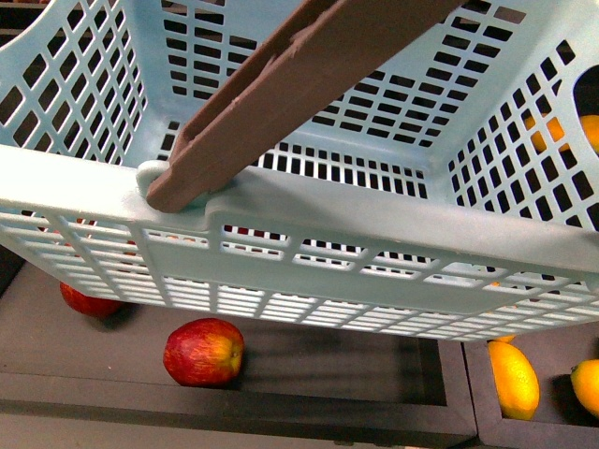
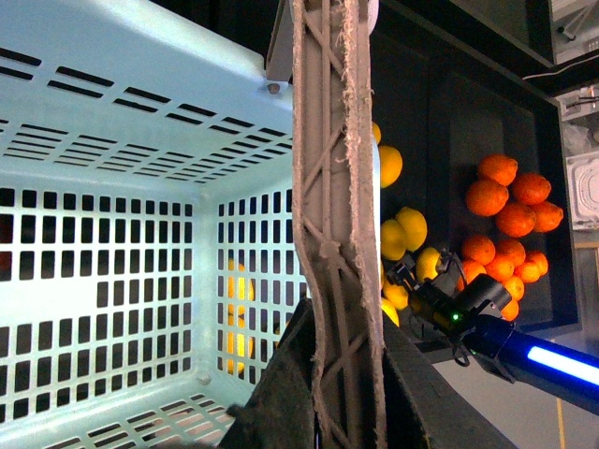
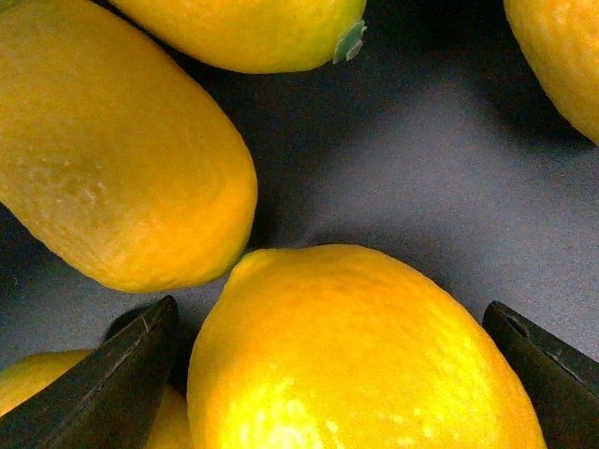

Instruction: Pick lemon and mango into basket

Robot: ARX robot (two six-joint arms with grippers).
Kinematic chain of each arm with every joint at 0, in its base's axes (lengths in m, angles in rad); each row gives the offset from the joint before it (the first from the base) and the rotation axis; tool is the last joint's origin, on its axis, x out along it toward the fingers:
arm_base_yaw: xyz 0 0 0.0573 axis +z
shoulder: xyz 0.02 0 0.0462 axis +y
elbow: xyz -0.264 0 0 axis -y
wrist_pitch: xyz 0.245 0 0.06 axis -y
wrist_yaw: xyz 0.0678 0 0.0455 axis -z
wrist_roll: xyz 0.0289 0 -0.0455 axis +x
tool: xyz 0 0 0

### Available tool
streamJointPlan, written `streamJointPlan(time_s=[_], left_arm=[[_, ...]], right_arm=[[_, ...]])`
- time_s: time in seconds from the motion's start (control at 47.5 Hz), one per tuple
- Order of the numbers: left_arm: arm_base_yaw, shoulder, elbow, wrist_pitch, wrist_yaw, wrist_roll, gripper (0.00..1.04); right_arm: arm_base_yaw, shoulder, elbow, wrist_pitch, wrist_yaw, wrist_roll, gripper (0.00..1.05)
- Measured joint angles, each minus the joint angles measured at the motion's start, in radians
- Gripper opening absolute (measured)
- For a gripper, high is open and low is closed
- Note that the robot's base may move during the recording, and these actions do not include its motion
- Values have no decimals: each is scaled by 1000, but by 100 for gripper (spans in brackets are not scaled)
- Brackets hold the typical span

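The basket, light turquoise with slotted walls and floor, fills the front view. Its brown handle crosses it at a slant. No fruit shows on the part of the floor in view. In the left wrist view the left fingers are closed on that handle, one dark finger on each side of the ribbed bar.

That same view shows the right arm, lit by a blue strip, reaching down into a heap of yellow fruit, with a pile of tangerines just beyond it. The front view shows neither arm.

Only the right wrist view shows the mango closely. It is a plain orange-yellow oblong lying on the dark grey surface, just ahead of one fingertip. Its long axis slants across the fingers' line and its rounded end faces the lemon.

Two red apples lie in a dark tray below the basket's near wall, visible only from the front.

The lemon sits between the right fingers. These are spread open with one on each side of it, and I cannot tell whether they touch the skin. Its tapered end points forward past the fingertips, toward the mango.

Another yellow fruit ahead of the fingers carries a small pale-green nub. No writing can be read on it.
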Motion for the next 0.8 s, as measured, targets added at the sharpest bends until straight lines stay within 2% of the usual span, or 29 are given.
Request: streamJointPlan(time_s=[0.126,0.211,0.274,0.59,0.8], left_arm=[[0,0,0,0,0,0,8],[0,0,0,0,1,0,8],[0,0,0,0,0,0,8],[0,0,0,0,0,0,8],[0,0,0,0,1,0,8]], right_arm=[[-3,6,5,-5,-2,2,92],[-5,9,5,-6,-2,2,79],[-6,9,5,-6,-2,2,74],[-11,-14,-24,-7,-41,2,73],[-16,-202,-194,11,-196,-15,73]])
